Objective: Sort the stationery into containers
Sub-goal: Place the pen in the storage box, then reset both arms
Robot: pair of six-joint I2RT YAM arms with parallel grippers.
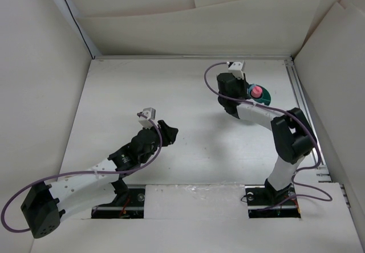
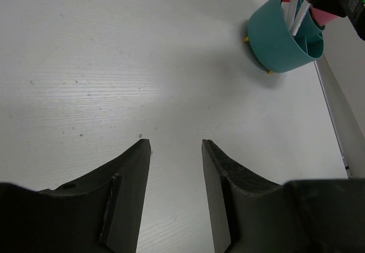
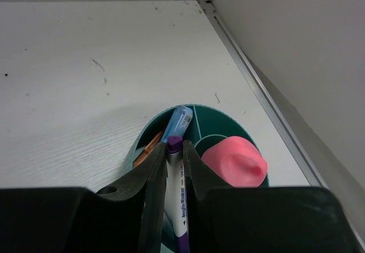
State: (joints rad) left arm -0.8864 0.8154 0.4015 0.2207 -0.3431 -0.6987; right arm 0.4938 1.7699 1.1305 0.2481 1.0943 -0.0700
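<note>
The teal-green organiser cup stands at the far right of the table. My right gripper is shut on a white marker with purple ends, held upright with its lower part inside the cup. Inside the cup are a light blue marker, an orange marker and a large pink one. In the left wrist view the cup also holds thin white pens. My left gripper is open and empty, well above bare table, far to the cup's left.
A metal rail runs along the right wall just beyond the cup. White walls close in the table at the back and sides. The right arm reaches from its base up to the cup.
</note>
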